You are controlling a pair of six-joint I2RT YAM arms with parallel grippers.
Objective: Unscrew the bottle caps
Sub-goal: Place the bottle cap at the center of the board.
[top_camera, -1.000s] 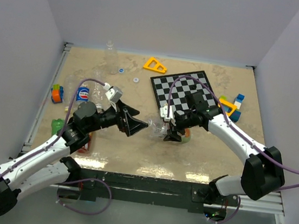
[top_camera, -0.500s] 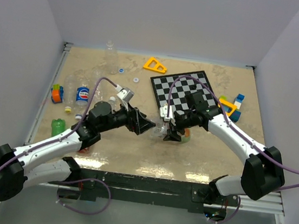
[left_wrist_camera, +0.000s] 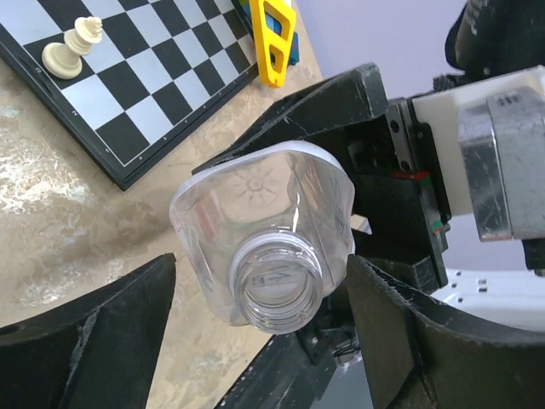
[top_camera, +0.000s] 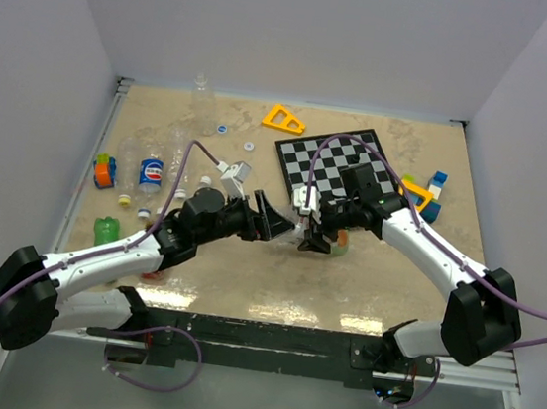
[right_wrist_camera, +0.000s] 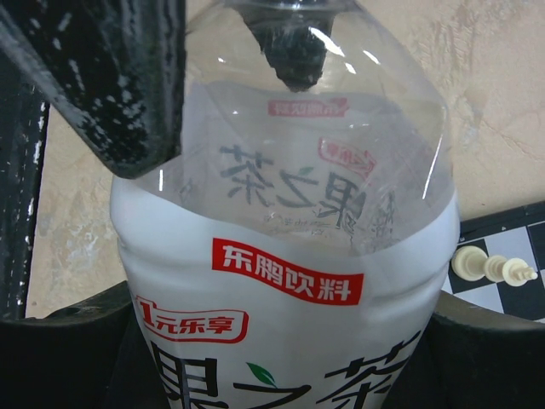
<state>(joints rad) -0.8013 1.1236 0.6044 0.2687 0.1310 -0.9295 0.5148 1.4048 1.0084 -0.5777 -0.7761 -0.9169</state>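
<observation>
Your left gripper (top_camera: 272,217) stands released. Its two black fingers (left_wrist_camera: 94,341) flank the neck (left_wrist_camera: 277,283) of a clear bottle (left_wrist_camera: 255,204) and touch neither side. The mouth of that neck looks bare: its thread ring shows, and no cap is visible on it.

Your right gripper (top_camera: 312,237) is clenched on the same bottle's body, over a white label with red print. It holds the bottle just off the near-left corner of the chessboard (top_camera: 343,168), mouth toward the left arm.

If you close the left fingers here, they would likely pinch bare thread and twist nothing. That could wrench the bottle round in the right grip. The thin wall already looks dented, so a harder squeeze could buckle it and let it slip. The two grippers sit very near each other and could knock together.

The table (top_camera: 245,271) is mottled beige. Left of the chessboard lie a cola-label bottle (top_camera: 151,172) and a green bottle (top_camera: 105,232). Loose caps (top_camera: 222,128) lie beyond the chessboard's left corner, near a yellow triangle (top_camera: 284,119). Coloured blocks (top_camera: 433,189) sit at the chessboard's right. One pale chess piece is on it. Plain pale walls close three sides.
</observation>
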